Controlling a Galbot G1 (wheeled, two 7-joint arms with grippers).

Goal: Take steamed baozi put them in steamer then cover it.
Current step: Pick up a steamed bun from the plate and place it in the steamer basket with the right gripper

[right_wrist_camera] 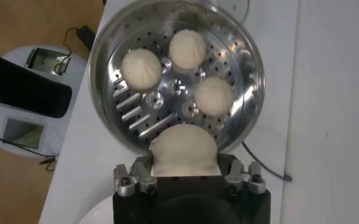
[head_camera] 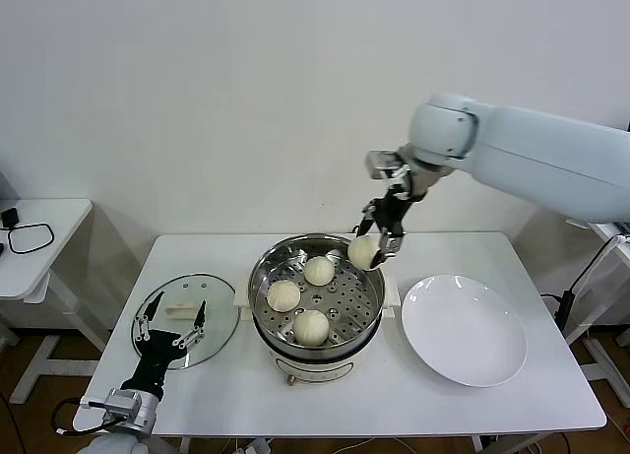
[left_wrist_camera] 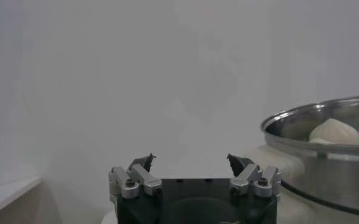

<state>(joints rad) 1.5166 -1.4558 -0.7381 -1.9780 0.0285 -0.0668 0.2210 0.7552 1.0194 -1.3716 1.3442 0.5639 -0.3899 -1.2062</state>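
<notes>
The shiny steel steamer [head_camera: 264, 273] stands mid-table with three baozi [head_camera: 318, 270] [head_camera: 283, 294] [head_camera: 311, 325] on its perforated tray. A fourth baozi [head_camera: 362, 251] hangs over the steamer's far right rim, with my right gripper [head_camera: 379, 239] shut on it. The right wrist view shows that held baozi [right_wrist_camera: 184, 149] between the jaws, above the steamer [right_wrist_camera: 106, 85] and its three buns. Well above the table's front left, my left gripper [head_camera: 175, 319] waits open over the glass lid [head_camera: 221, 331]. From the left wrist, the left gripper [left_wrist_camera: 191, 160] is empty and the steamer [left_wrist_camera: 301, 131] stands beside it.
An empty white plate [head_camera: 463, 328] lies right of the steamer. The clear glass lid with a white handle [head_camera: 183, 311] lies flat to the steamer's left. A small side table [head_camera: 44, 239] with a cable stands off to the far left.
</notes>
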